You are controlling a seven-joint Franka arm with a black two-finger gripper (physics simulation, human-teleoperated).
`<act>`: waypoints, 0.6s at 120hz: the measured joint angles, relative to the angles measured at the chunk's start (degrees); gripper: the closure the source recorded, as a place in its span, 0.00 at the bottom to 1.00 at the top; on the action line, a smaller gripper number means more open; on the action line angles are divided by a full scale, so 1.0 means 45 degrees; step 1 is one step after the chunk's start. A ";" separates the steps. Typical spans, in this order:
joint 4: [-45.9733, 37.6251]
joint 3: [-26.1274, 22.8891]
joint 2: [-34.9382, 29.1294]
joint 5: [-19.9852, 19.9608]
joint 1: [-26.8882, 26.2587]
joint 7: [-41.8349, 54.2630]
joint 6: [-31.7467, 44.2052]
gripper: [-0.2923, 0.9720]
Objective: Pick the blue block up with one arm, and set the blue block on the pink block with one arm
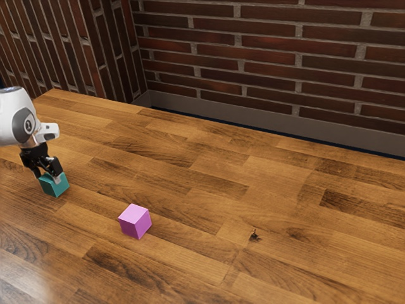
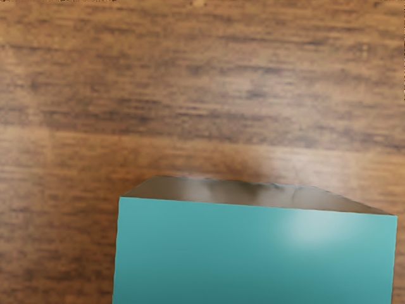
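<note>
Near blue block (image 1: 53, 185), pink block (image 1: 135, 221) (apart)

Claw (image 1: 50, 173) over 1st block (image 1: 54, 186), ext. view's left; 2nd block (image 1: 135, 221) rightward, apart.
</note>
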 joint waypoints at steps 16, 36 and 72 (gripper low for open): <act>-0.0027 -0.0023 0.0023 0.0007 0.0000 0.0074 0.0056 0.27; -0.0072 -0.0078 0.0047 0.0010 0.0000 0.0187 0.0090 0.29; -0.0101 -0.0111 0.0119 0.0011 0.0000 0.0412 0.0111 0.32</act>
